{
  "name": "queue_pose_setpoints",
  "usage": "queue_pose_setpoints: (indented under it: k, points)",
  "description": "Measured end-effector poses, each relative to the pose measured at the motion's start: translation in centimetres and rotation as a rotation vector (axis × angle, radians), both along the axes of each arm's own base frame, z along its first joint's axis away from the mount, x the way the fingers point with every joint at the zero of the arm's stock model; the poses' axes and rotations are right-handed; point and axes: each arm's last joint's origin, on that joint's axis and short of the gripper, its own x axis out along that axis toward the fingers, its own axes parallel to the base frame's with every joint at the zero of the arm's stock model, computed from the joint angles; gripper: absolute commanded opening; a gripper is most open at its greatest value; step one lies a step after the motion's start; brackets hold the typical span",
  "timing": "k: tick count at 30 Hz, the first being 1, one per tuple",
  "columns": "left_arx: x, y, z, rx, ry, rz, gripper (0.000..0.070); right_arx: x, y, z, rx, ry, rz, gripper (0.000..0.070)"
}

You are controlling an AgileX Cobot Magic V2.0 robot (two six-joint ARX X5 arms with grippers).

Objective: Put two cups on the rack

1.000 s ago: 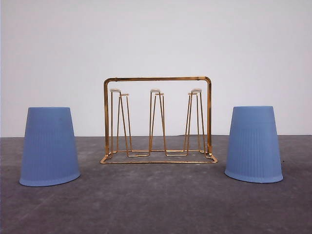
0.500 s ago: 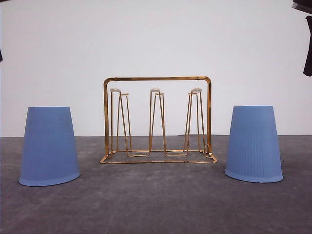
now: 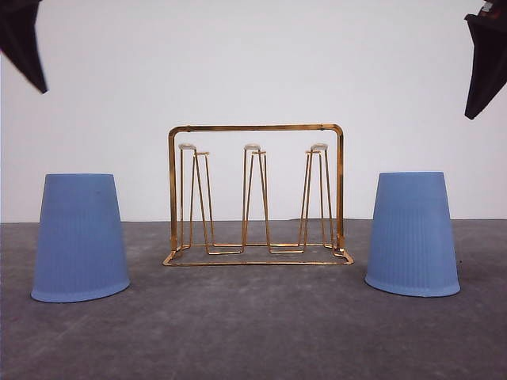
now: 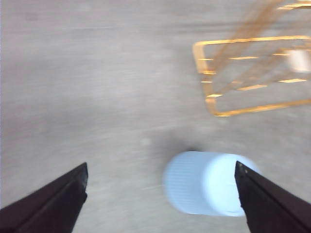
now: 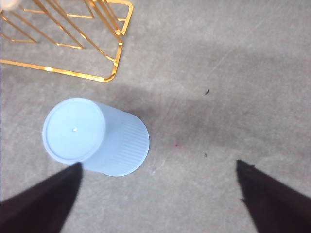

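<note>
Both cups stand mouth-down on the grey table (image 3: 253,332), the left cup (image 3: 80,237) at about nine o'clock from the gold rack (image 3: 255,194) and the right cup (image 3: 413,233) at about three o'clock, each well apart from it, and nothing hangs on the prongs yet. High in the front view the left gripper (image 3: 22,36) shows at eleven o'clock and the right gripper (image 3: 485,67) at one o'clock, both far above the cups. The wrist cameras show what the front cannot: each pair of fingers spread wide and empty. They also show that neither cup sits centred between them; the left arm's cup lies close to one finger (image 4: 272,204), the right arm's close to the other finger (image 5: 39,204). I reckon a straight drop from here could land a finger on a cup's flat base or clip its side and tip it. The ribbed, tapered walls may also slip upward out of a light squeeze. The left wrist picture is blurred.
</note>
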Motion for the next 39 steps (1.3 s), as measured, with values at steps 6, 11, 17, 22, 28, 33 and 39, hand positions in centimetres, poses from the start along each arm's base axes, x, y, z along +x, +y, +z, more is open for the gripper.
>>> queue_pose_setpoints:
  k: [6, 11, 17, 22, 28, 33, 39]
  points:
    - [0.4, -2.6, -0.2, -0.027, -0.003, -0.087, 0.0593, 0.1, 0.0, 0.0, 0.000, -0.008, 0.000, 0.0700]
    - [1.5, -5.4, -1.8, 0.003, 0.044, -0.150, 0.0597, 0.1, 0.0, 0.0, 0.000, -0.008, 0.000, 0.0700]
    - [3.0, -7.5, -4.4, 0.062, 0.134, -0.184, 0.0597, 0.1, 0.0, 0.0, 0.000, -0.008, 0.000, 0.0700]
    - [4.2, -8.5, -6.7, 0.128, 0.195, -0.175, 0.0596, 0.1, 0.0, 0.0, 0.000, -0.008, 0.000, 0.0700]
    - [4.9, -8.9, -8.2, 0.160, 0.243, -0.170, 0.0588, 0.1, 0.0, 0.0, 0.000, -0.008, 0.000, 0.0700]
    - [4.8, -8.9, -8.5, 0.169, 0.273, -0.171, 0.0468, 0.1, 0.0, 0.0, 0.000, -0.008, 0.000, 0.0700]
    - [4.8, -8.9, -8.4, 0.168, 0.271, -0.170, 0.0341, 0.1, 0.0, 0.0, 0.000, -0.008, 0.000, 0.0700]
